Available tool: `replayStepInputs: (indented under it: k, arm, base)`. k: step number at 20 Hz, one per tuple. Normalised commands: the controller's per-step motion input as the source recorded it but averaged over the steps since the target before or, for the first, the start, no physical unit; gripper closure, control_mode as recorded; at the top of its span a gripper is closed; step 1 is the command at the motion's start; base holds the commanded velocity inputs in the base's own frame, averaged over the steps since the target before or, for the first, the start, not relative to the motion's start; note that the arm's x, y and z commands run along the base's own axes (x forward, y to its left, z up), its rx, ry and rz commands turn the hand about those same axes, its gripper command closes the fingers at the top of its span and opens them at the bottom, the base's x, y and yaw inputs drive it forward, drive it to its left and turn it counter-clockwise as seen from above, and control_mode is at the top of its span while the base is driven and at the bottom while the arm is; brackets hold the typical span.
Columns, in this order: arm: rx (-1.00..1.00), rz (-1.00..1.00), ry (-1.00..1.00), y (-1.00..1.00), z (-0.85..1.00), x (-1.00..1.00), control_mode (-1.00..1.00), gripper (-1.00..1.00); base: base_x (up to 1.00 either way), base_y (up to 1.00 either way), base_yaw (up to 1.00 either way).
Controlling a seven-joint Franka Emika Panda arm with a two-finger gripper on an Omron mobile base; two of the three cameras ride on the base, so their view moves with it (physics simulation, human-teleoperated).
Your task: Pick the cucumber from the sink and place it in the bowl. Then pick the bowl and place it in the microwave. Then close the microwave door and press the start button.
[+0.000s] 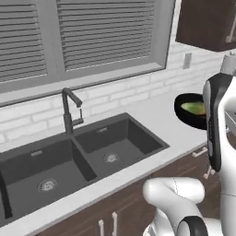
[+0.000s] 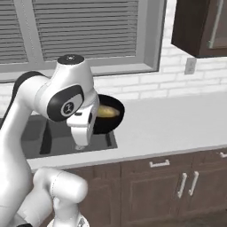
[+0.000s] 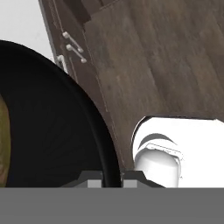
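- Gripper (image 3: 106, 180): in the hand view the two dark fingertips stand on either side of the rim of the bowl (image 3: 52, 131), pinched tight on it; the hand grasps the bowl by its edge.
- Bowl (image 1: 189, 110): black and round, held up above the counter edge at the right of the left base view, partly behind the white arm. In the right base view the bowl (image 2: 108, 116) shows just right of the arm's wrist, above the counter's near-left part.
- Cucumber (image 1: 193, 108): yellowish-green, lying inside the bowl; seen again as a pale oblong in the bowl (image 2: 107, 112) from the right side and as a yellow-green sliver at the far left edge of the hand view (image 3: 3, 140).
- Sink (image 1: 87, 159): dark grey double basin set into the counter, each basin with a round steel drain; both basins hold nothing else. A dark curved faucet (image 1: 69, 108) rises at its far rim.
- Counter (image 2: 177, 119): pale, smooth surface running right from the sink.
- Room: white brick wall (image 1: 129, 92) behind the counter, a grey-framed window with closed blinds (image 1: 92, 32) above it, a wall outlet (image 2: 190, 65) at the right, a dark wood upper cabinet (image 2: 199, 26) above that.
- Below the counter: brown lower cabinets (image 2: 177, 181) with pale bar handles; a dark wood-plank floor (image 3: 166, 57) shows beneath the hand.
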Motion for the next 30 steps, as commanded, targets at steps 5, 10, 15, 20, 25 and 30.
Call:
replayStepInputs:
  k: [5, 10, 15, 20, 25, 30]
  arm:
    - [0.00, 0.00, 0.00, 0.00, 0.00, 0.00, 1.00, 1.00]
    - [0.00, 0.00, 0.00, 0.00, 0.00, 0.00, 1.00, 1.00]
    - [0.00, 0.00, 0.00, 0.00, 0.00, 0.00, 1.00, 1.00]
    - [0.00, 0.00, 0.00, 0.00, 0.00, 0.00, 1.00, 1.00]
    - [0.00, 0.00, 0.00, 0.00, 0.00, 0.00, 1.00, 1.00]
    - [0.00, 0.00, 0.00, 0.00, 0.00, 0.00, 1.00, 1.00]
  base:
    - [-0.17, 0.00, -0.76]
    - [-0.02, 0.00, -0.81]
    - [0.00, -0.06, -0.82]
    - [0.00, -0.20, -0.79]
    - [0.00, -0.24, -0.77]
    - [0.00, -0.29, -0.75]
